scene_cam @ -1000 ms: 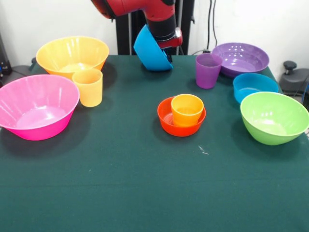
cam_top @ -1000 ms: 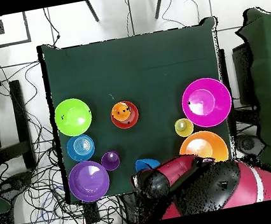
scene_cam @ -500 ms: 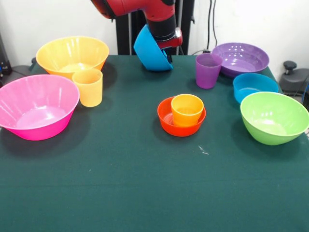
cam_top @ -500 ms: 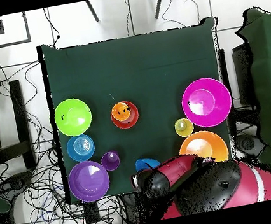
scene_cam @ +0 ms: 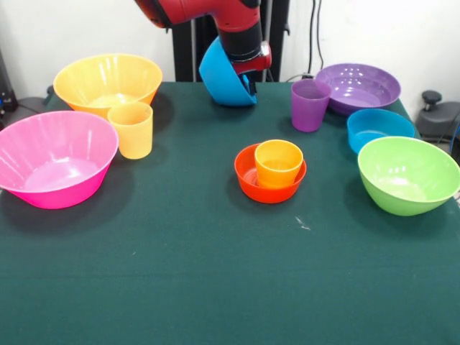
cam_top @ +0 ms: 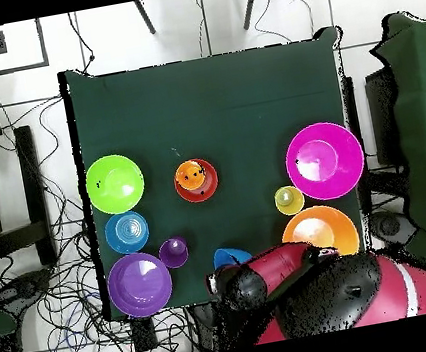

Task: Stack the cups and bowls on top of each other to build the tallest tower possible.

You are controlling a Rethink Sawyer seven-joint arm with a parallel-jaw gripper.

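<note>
Blue medium bowl (scene_cam: pixel 224 77) is clamped, tilted, in the pincer (scene_cam: pixel 248 80), low on the tabletop (scene_cam: pixel 215 273). Tower (scene_cam: pixel 272 171) stands well apart, nearer the camera.

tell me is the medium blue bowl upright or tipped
Tipped: the medium blue bowl is steeply tilted in the gripper, its lower side touching the table.

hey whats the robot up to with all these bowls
The gripper holds a medium blue bowl tilted, down on the table near its far edge. Mid-table, the orange cup sits inside the small red-orange bowl, the only stack so far. The other bowls and cups stand apart around them.
</note>
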